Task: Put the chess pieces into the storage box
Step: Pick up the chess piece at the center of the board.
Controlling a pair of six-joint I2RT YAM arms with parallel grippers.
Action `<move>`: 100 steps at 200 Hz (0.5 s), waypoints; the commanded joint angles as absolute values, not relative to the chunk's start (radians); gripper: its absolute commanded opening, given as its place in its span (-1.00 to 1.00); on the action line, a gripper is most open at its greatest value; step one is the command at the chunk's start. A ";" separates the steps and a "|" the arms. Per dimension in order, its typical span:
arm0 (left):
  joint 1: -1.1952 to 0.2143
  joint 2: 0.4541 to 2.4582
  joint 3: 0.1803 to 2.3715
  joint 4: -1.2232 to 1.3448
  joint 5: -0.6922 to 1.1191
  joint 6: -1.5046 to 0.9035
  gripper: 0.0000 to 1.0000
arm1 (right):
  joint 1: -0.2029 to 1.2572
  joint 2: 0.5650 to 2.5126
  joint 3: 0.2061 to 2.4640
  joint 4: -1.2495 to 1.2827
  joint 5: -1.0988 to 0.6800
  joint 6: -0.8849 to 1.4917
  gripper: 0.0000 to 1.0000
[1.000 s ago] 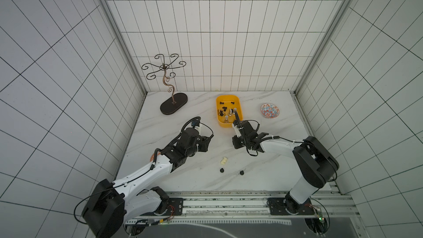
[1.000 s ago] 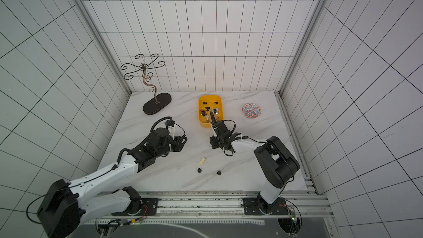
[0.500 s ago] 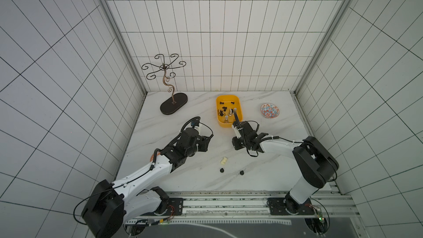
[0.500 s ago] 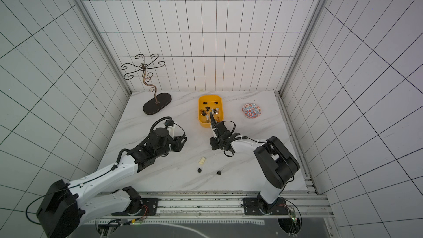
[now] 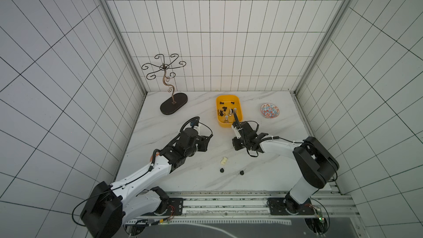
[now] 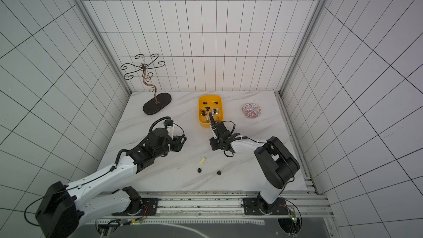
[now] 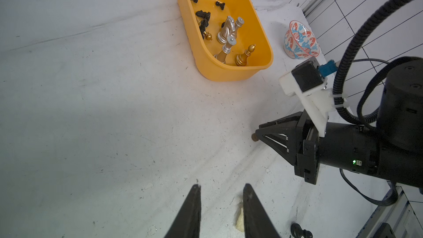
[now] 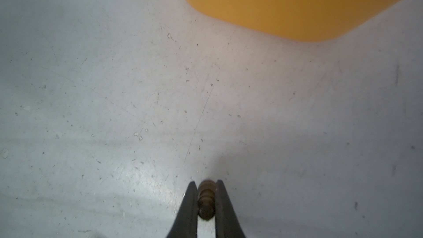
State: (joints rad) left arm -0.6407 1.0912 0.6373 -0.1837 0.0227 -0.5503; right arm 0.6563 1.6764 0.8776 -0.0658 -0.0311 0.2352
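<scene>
1. Top views both show a black pawn [image 5: 221,170] and a second black pawn [image 5: 241,172] nearest the robot's base, standing apart on the marble table [image 5: 174,179]; a cream piece [image 5: 224,161] lies just beyond them
2. Farther in, the left gripper [image 7: 221,186] hangs over bare table with its jaws a narrow way apart and nothing between them; in the left wrist view the cream piece shows on the table below, close to one finger's edge
3. Level with it, the right gripper [image 8: 206,182] is low over the table, its jaws closed on a small brown-gold piece [image 8: 206,200], short of the box
4. Just beyond that gripper sits the yellow storage box [image 5: 225,124], with a silver knight [image 7: 229,27], a gold bishop [image 7: 243,57] and several small black pieces [image 7: 202,14] inside it
5. Near the back wall, a patterned bowl [image 5: 269,111] stands apart to the box's right, and a curled metal stand [image 5: 174,106] well to its left
</scene>
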 commanded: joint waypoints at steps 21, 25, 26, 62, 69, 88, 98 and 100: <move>-0.645 1.063 0.629 -0.189 0.003 -0.560 -0.39 | 0.642 1.649 1.106 -0.134 -0.018 0.170 -0.76; -0.645 1.062 0.629 -0.190 0.005 -0.559 -0.38 | 0.638 1.650 1.124 -0.138 -0.020 0.164 -0.76; -0.645 1.062 0.630 -0.190 0.005 -0.559 -0.39 | 0.637 1.650 1.129 -0.139 -0.020 0.163 -0.76; -0.646 1.050 0.626 -0.196 0.006 -0.556 -0.39 | 0.576 1.717 1.311 -0.156 -0.039 0.113 -0.76; -0.645 1.048 0.624 -0.198 0.007 -0.556 -0.39 | 0.562 1.740 1.350 -0.156 -0.040 0.107 -0.76; -0.646 1.038 0.619 -0.204 0.008 -0.555 -0.39 | 0.531 1.819 1.452 -0.155 -0.043 0.092 -0.76; -0.645 1.031 0.615 -0.206 0.009 -0.558 -0.38 | 0.519 1.865 1.502 -0.152 -0.046 0.082 -0.76; -0.646 1.028 0.613 -0.206 0.009 -0.558 -0.39 | 0.518 1.872 1.509 -0.151 -0.047 0.080 -0.76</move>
